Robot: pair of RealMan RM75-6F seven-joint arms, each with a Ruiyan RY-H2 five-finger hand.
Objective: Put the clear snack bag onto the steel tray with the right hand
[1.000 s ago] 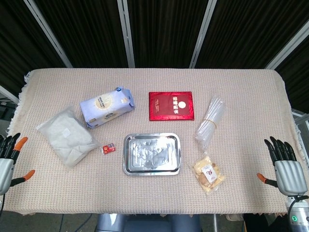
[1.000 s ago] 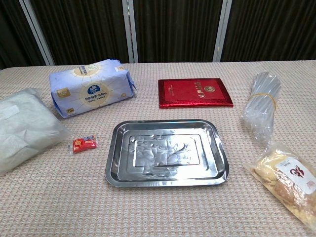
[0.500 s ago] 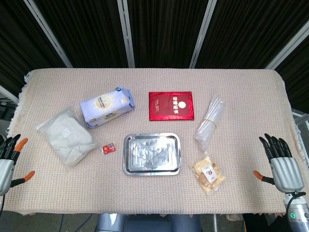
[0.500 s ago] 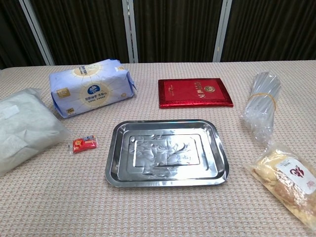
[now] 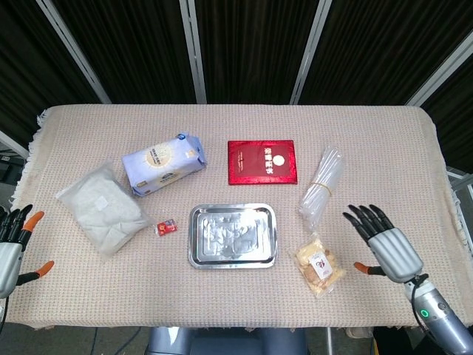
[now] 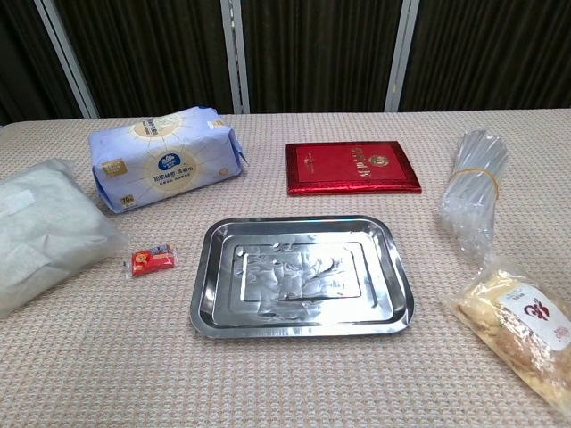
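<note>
The clear snack bag [image 5: 319, 265] with pale snacks and a white label lies flat on the cloth just right of the steel tray [image 5: 233, 235]. In the chest view the bag [image 6: 522, 328] sits at the lower right and the tray [image 6: 302, 275] in the middle, bare inside. My right hand [image 5: 388, 248] hovers open to the right of the bag, fingers spread, not touching it. My left hand [image 5: 13, 244] stays open at the table's left edge. Neither hand appears in the chest view.
A red booklet [image 5: 261, 162] lies behind the tray. A bundle of clear straws [image 5: 321, 186] lies behind the snack bag. On the left are a blue-white tissue pack [image 5: 163, 163], a white bagged cloth [image 5: 103, 208] and a small red candy [image 5: 166, 228].
My right hand has moved left from the table's right edge toward the snack bag. The left hand and all objects have stayed put.
</note>
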